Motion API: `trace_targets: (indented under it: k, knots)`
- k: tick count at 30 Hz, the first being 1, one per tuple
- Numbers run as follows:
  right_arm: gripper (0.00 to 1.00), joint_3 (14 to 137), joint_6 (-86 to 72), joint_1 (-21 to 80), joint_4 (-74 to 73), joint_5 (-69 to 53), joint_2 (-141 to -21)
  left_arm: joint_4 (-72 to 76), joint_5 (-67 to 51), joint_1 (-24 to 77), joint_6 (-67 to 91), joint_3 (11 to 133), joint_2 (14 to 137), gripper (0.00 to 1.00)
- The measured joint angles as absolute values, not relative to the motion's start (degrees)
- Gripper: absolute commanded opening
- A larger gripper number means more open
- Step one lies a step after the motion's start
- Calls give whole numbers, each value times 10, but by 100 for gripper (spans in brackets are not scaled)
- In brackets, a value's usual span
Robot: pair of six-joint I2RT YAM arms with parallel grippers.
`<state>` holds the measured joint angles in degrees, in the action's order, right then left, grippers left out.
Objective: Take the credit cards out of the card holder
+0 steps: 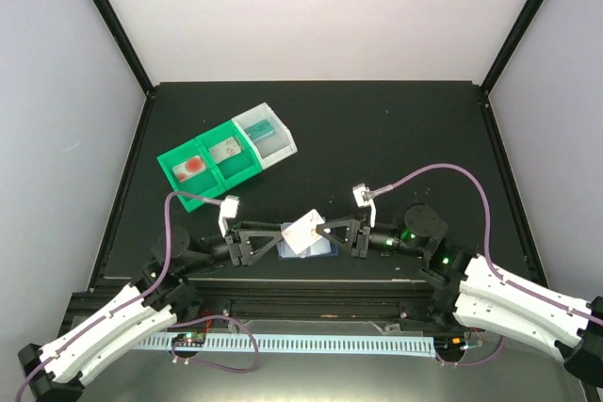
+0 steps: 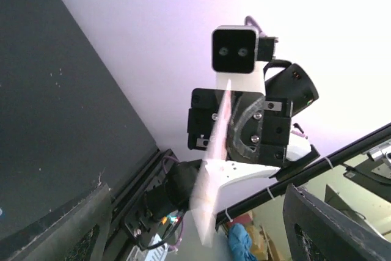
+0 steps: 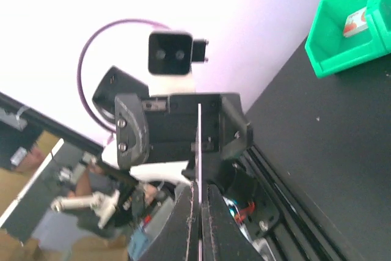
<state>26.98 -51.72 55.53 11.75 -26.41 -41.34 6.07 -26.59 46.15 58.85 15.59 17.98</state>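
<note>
My right gripper (image 1: 326,230) is pinching a credit card (image 1: 303,230) high above the card holder (image 1: 324,251); my left gripper (image 1: 278,240) fingers are spread.

Right gripper (image 3: 200,192) pinching edge-on credit card (image 3: 199,142), green tray (image 3: 339,50)

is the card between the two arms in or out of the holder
Out: the card is pinched in the right end effector, tilted up above the blue holder, which lies flat on the table.
</note>
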Motion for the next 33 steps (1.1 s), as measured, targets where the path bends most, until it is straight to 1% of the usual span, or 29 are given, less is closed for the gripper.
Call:
trace_targets:
  k: [3,9,15,17,21,24,31,33]
  knots:
    - [1,250,-573,555,178,-227,-426,102,-260,462,614,138,176,73]
    - [1,245,-644,555,254,-159,-471,159,-259,462,646,121,202,70]
    - [1,229,-687,555,311,-127,-509,194,-256,463,665,115,229,62]
    - [1,229,-696,555,318,-124,-516,202,-250,463,669,113,234,58]
    - [1,228,-710,555,329,-116,-519,214,-237,463,681,112,244,45]
    - [1,228,-713,555,335,-112,-520,215,-227,463,688,112,253,41]
    - [1,218,-726,555,348,-105,-519,223,-207,463,705,112,263,40]
    - [1,214,-729,555,351,-105,-519,229,-205,463,707,112,268,38]
